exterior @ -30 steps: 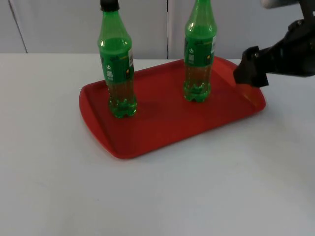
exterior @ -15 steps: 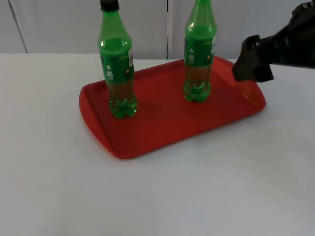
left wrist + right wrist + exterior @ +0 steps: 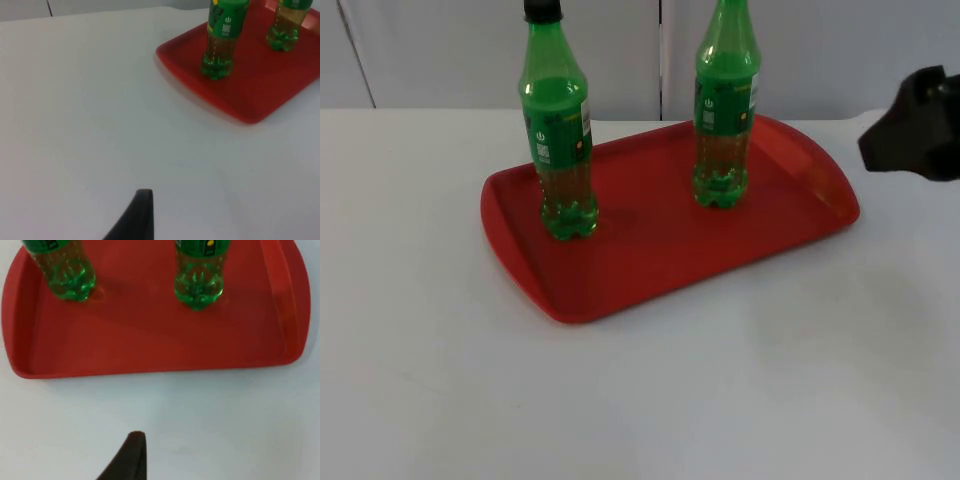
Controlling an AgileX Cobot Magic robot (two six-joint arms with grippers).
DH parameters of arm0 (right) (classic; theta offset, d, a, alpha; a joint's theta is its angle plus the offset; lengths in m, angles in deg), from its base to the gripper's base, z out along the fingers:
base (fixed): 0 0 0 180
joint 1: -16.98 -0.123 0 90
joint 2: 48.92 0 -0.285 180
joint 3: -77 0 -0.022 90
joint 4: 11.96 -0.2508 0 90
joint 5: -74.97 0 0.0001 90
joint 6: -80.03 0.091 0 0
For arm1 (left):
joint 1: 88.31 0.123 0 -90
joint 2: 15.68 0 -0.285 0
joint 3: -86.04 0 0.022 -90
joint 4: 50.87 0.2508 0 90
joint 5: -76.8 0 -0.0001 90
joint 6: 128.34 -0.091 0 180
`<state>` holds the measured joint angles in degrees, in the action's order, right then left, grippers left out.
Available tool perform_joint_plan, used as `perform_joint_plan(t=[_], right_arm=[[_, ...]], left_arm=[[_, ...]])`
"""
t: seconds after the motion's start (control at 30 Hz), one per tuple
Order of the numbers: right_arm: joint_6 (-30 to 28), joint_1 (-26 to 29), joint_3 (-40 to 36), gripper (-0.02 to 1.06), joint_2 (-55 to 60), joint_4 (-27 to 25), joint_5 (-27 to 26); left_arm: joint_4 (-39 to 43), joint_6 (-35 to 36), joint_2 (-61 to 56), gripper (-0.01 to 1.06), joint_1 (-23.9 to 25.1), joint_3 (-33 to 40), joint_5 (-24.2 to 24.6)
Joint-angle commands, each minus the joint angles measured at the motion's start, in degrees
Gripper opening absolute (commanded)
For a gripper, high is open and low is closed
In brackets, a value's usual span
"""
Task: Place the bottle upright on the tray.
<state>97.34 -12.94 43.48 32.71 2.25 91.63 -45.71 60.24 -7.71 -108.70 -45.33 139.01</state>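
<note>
Two green bottles stand upright on the red tray (image 3: 650,250). The left bottle (image 3: 558,130) has a black cap, and the right bottle (image 3: 724,110) stands near the tray's far right part. My right gripper (image 3: 912,140) hangs off to the right of the tray, apart from it and holding nothing that I can see. In the right wrist view both bottle bases (image 3: 199,285) (image 3: 67,277) rest on the tray (image 3: 150,355). My left gripper (image 3: 137,217) waits over bare table left of the tray (image 3: 250,100), with the bottles (image 3: 222,40) (image 3: 286,22) beyond it.
White table top (image 3: 720,400) surrounds the tray on all sides. The grey partition wall (image 3: 440,50) closes the back edge behind the bottles.
My right gripper has drawn back from the tray's right end toward the right edge of the picture. Both bottles and the tray have stayed put.
</note>
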Motion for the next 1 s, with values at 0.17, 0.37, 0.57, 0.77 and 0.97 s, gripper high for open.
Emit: perform_joint_plan(t=[0.17, 0.37, 0.57, 0.77, 0.97], right_arm=[[-0.20, -0.15, -3.74, 1.05, -8.12, -1.24, -0.79], [-1.14, -0.15, -6.31, 1.05, -16.16, -1.36, -1.03], [-7.73, -0.15, -6.31, 1.05, -23.45, -1.48, -1.03], [-8.08, -0.15, -6.31, 1.05, -30.61, -3.93, 1.40], [-9.81, -0.15, -8.77, 1.05, -37.44, -6.64, 2.75]], left_arm=[[0.27, 0.51, -0.18, 1.05, -0.23, 0.22, -0.32], [0.27, 0.51, -0.18, 1.05, -0.23, 0.22, -0.32], [0.17, 0.51, -0.18, 1.05, -0.23, 0.22, -0.32], [0.17, 0.51, -0.18, 1.05, -0.23, 0.22, -0.32], [0.17, 0.51, -0.18, 1.05, -0.23, 0.22, -0.32]])
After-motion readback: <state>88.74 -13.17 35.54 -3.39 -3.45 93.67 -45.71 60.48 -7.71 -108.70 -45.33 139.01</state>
